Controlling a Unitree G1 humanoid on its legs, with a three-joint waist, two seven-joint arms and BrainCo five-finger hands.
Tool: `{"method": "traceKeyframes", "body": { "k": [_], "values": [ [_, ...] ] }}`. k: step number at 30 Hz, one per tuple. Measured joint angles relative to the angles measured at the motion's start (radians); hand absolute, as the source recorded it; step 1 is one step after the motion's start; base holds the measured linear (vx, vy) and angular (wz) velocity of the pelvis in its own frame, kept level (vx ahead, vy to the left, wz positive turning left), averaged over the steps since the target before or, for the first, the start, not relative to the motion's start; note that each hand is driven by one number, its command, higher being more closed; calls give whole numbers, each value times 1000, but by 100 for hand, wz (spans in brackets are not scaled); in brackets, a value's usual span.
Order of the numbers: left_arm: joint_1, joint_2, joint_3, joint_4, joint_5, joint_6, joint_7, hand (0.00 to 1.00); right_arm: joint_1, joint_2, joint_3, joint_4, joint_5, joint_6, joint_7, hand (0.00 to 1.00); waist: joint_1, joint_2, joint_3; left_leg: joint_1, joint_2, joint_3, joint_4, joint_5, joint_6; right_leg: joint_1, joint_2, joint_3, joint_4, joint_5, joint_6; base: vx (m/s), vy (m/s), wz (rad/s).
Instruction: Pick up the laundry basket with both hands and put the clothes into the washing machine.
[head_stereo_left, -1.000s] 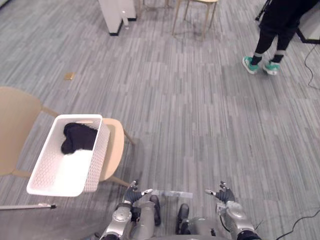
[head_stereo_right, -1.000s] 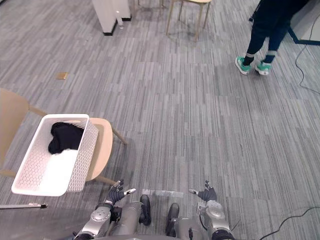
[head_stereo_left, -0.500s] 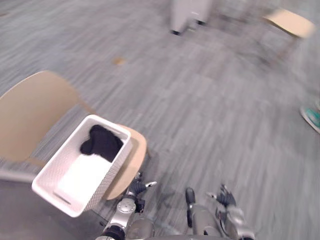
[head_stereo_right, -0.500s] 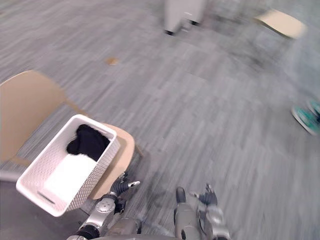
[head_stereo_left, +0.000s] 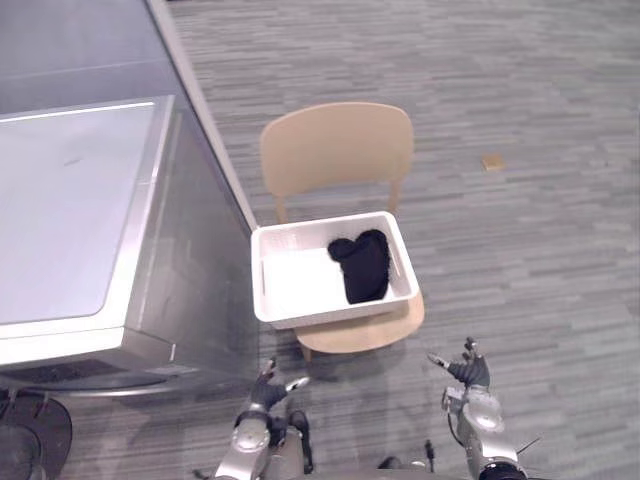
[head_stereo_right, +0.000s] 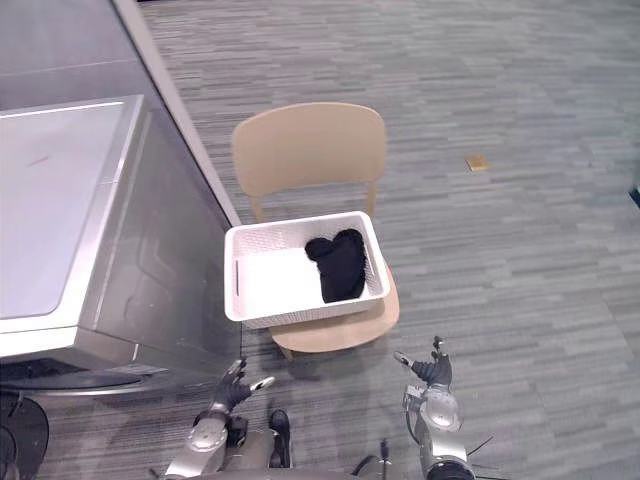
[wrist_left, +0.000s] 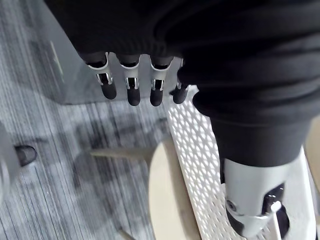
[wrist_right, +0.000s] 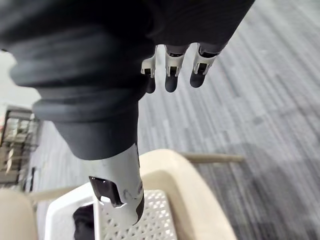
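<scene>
A pale wooden chair (head_stereo_left: 337, 150) stands on grey striped carpet (head_stereo_left: 520, 90).

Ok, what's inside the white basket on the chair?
A black garment lies at one end of the basket; the rest looks plain white. Anything beneath the garment is covered.

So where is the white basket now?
In the left eye view the white basket sits on the tan chair near the middle, just right of the grey washing machine.
</scene>
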Motion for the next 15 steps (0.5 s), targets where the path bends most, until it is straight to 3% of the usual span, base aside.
{"method": "traceKeyframes", "body": {
  "k": [2,3,4,5,7,10,11,12,15],
  "values": [
    [15,19,19,32,9,-1,-1,0,-15,-41,11,-55,-78,3,-9,0,-1,-3,2,31,-23,-13,-11,-17,28,-67,-90,52,255,-4,5,33,173,41],
    [14,29,19,40,10,-2,-1,0,-13,-59,17,-82,-108,3,-9,0,-4,-12,6,53,-40,-42,-18,-35,56,-110,-130,120,386,10,-21,59,156,47],
    [12,30,18,49,10,-2,-1,0,-11,-72,22,-94,-125,3,-9,0,-7,-12,6,65,-45,-63,-23,-56,91,-150,-135,179,453,22,-43,56,89,54],
    [3,43,25,67,10,-2,-2,0,-13,-88,26,-102,-165,4,-8,0,-7,-16,7,66,-51,-90,-19,-69,121,-211,-109,320,508,-60,-15,77,62,60],
    [-1,55,28,70,10,-3,-2,0,-17,-126,30,-107,-211,5,-7,0,-10,-19,6,70,-48,-130,-20,-70,124,-249,-60,415,462,-117,16,65,4,67],
    [-2,61,47,102,10,-7,-3,0,-66,-218,60,-108,-256,11,-4,0,-21,-19,6,70,-48,-188,-25,-65,91,-280,-4,520,202,-115,49,69,-97,64],
    [-2,68,60,109,10,-8,-7,0,-97,-234,70,-112,-272,23,2,0,-32,-35,1,67,-51,-212,-15,-65,44,-275,16,552,85,-68,53,72,-207,73],
    [-5,80,63,113,21,-13,-16,0,-110,-242,72,-130,-280,23,11,0,-33,-42,6,60,-57,-235,9,-79,21,-268,17,564,41,42,56,75,-232,75],
    [-9,49,68,130,27,-23,-20,0,-186,-315,168,-133,-316,23,30,0,-27,31,14,27,7,-277,3,-75,-21,-269,72,509,25,41,27,68,-235,29]
  ]
}}
